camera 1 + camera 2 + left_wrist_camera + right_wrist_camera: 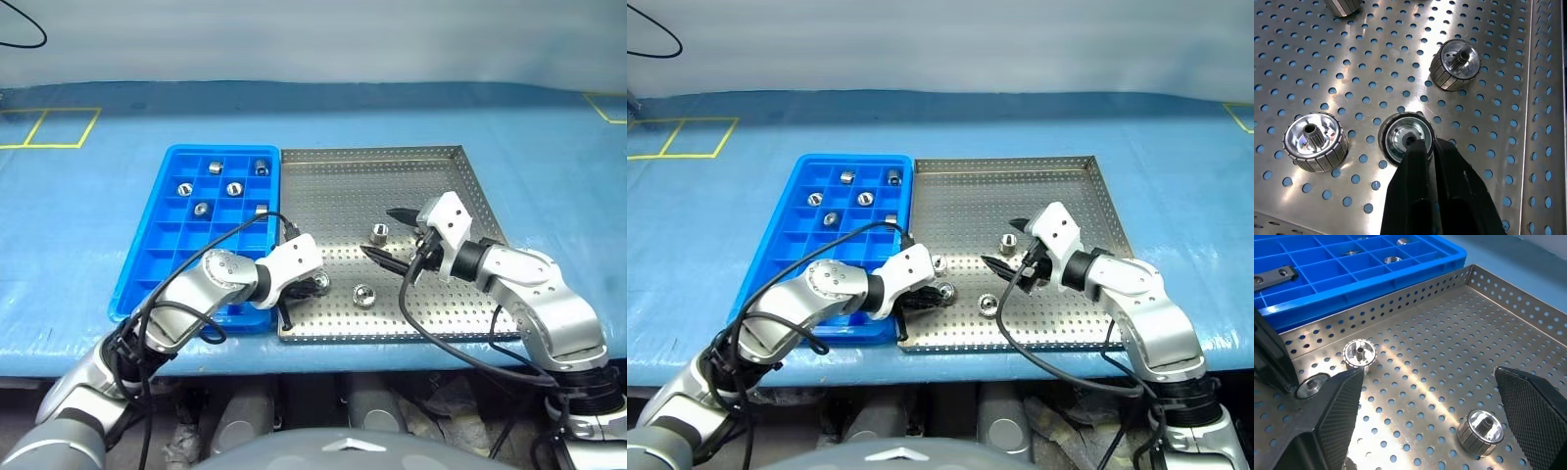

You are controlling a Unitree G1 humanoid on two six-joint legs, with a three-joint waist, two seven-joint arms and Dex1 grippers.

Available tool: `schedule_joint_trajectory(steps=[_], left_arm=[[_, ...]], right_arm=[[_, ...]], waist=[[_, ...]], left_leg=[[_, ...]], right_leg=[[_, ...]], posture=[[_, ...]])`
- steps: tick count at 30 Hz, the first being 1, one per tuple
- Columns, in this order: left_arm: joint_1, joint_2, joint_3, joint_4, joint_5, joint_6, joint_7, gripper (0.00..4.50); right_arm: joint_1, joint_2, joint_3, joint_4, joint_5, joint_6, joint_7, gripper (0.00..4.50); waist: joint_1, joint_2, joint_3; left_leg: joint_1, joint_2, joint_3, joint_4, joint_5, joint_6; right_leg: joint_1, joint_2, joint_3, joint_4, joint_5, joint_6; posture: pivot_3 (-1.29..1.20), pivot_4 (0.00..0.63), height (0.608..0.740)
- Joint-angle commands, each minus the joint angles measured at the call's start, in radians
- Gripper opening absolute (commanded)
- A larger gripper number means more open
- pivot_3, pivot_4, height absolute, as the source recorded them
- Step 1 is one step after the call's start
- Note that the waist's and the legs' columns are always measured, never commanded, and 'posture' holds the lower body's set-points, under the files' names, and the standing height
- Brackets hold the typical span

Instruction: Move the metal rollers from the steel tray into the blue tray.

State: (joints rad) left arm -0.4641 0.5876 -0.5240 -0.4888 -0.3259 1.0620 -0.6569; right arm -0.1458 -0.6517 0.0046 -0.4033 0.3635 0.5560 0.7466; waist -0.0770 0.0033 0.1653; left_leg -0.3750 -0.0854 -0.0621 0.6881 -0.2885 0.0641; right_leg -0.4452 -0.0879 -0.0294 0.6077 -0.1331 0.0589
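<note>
A: Near the front edge of the steel tray (392,186), where is the left gripper (1422,147)?

B: Its fingers are clenched on one metal roller (1403,134) lying close to the front left corner.

A: And the right gripper (390,235)?

B: Released, jaws spread wide, above the tray's middle, holding nothing.

A: Other rollers?

B: Three loose on the steel tray: one by the left edge (939,262), one mid-tray (379,233), one toward the front (364,295). Six sit in compartments at the far end of the blue tray (162,250).

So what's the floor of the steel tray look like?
Shiny silver metal, dotted all over with small round holes; the steel tray shows this best in the left wrist view.
</note>
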Motion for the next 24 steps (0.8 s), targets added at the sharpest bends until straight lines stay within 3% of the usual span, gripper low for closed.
schedule_joint_trajectory(steps=[1,22,24], left_arm=[[0.001,0.007,0.033,-0.05,-0.009,-0.007,-0.009,0.23],[0.013,0.015,0.071,-0.069,0.031,-0.077,0.012,0.23],[0.014,0.009,0.07,-0.064,0.028,-0.079,0.011,0.63]], right_arm=[[-0.005,-0.007,0.007,-0.035,0.003,-0.002,0.007,4.5],[-0.016,0.004,0.022,-0.019,-0.007,-0.022,-0.005,4.5],[-0.016,0.005,0.023,-0.018,-0.009,-0.023,-0.007,4.5]], waist=[[0.0,0.0,0.0],[0.008,0.0,0.0],[0.008,0.0,0.0]], left_leg=[[0.0,0.0,0.0,0.0,0.0,0.0],[0.0,0.0,0.0,0.0,0.002,-0.003],[0.0,0.0,0.0,0.0,0.002,-0.003]], right_leg=[[0.0,0.0,0.0,0.0,0.0,0.0],[0.0,0.0,0.0,0.0,0.0,0.0],[0.0,0.0,0.0,0.0,0.0,0.0]], posture=[[-0.21,0.15,0.74],[-0.21,0.15,0.74],[-0.21,0.15,0.74]])
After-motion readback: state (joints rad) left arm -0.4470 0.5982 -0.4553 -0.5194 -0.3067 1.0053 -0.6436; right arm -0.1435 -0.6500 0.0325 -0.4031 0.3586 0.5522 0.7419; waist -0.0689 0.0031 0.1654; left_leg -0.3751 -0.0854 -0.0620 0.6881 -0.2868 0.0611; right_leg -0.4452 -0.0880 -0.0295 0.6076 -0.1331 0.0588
